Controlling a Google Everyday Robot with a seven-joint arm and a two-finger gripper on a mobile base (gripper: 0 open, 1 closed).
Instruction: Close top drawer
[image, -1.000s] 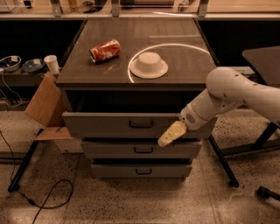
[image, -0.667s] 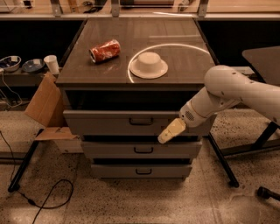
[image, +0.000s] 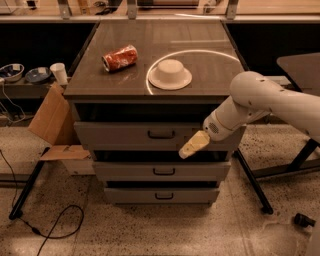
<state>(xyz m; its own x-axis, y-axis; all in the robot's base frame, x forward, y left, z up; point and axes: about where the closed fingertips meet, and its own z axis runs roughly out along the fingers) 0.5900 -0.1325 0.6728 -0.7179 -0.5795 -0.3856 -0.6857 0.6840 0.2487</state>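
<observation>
The top drawer (image: 125, 136) is a wide grey drawer with a dark bar handle (image: 161, 134) at its centre. It stands out a little from the cabinet, with a dark gap above its front. My gripper (image: 193, 145) has cream fingers spread wide apart. It rests against the right part of the drawer's front, near its lower edge and right of the handle. My white arm (image: 260, 102) reaches in from the right.
Two shallower grey drawers (image: 125, 171) (image: 130, 195) sit below. On the cabinet top (image: 200, 55) lie a red can (image: 120, 57) and an upturned white bowl (image: 170, 74). A cardboard box (image: 50, 120) leans at the left. A black table leg (image: 252, 182) stands at the right, and a cable (image: 60, 225) lies on the floor.
The top drawer's front has moved back toward the cabinet. My gripper has moved with it, staying on the right part of the front.
</observation>
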